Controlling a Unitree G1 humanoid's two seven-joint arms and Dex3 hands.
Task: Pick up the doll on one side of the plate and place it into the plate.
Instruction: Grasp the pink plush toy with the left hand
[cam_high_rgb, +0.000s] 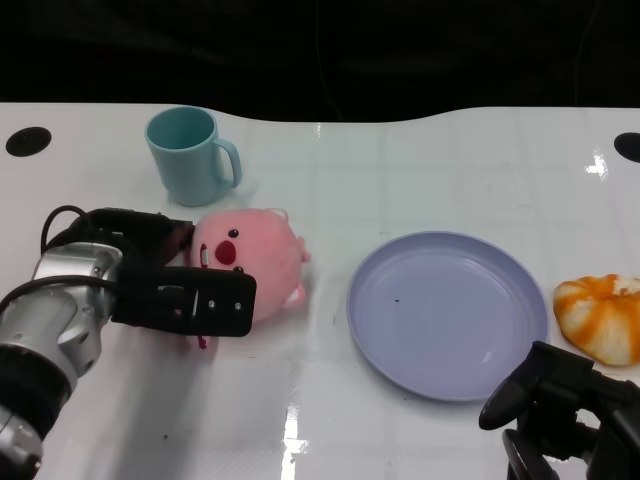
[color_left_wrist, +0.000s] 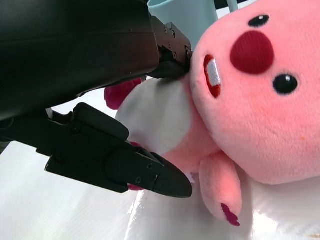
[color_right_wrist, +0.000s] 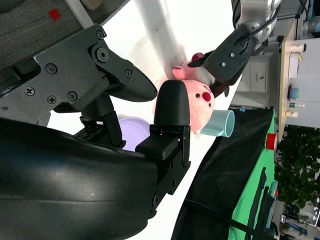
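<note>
Lying left of the plate (cam_high_rgb: 447, 312), the doll (cam_high_rgb: 258, 258) sits between the left hand's (cam_high_rgb: 172, 287) spread fingers, not yet clearly clamped; the right hand (cam_high_rgb: 562, 410) waits empty, near right.

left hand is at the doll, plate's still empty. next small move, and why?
Probably close the left hand firmly on the pink doll before lifting. Its fingers bracket the doll's body, which still lies on the table left of the empty plate; a secure hold isn't evident yet.
</note>
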